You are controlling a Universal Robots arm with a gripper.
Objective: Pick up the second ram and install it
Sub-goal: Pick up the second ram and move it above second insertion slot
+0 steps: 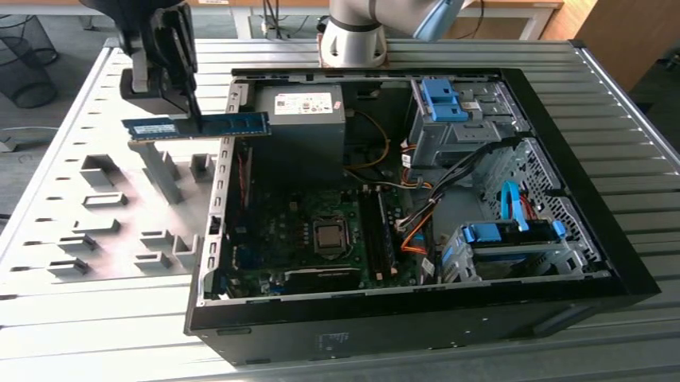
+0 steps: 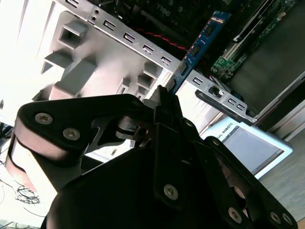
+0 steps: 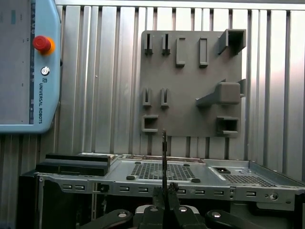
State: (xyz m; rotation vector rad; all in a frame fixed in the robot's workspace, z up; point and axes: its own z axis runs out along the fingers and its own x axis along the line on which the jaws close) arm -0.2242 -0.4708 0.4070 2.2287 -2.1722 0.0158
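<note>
Ribbed metal counter (image 1: 64, 334) carrying open computer case (image 1: 627, 270). Gripper (image 1: 194, 119) jaws pinching second ram (image 1: 236, 123) mid-length, stick hovering level over case's wall at exterior view's left. Risk: thin pinch slipping, stick tilting, snagging cables (image 1: 422, 223). Case holding motherboard (image 1: 287, 231) near, power supply (image 1: 302, 111), blue drive cages (image 1: 441, 97) farther.
</note>
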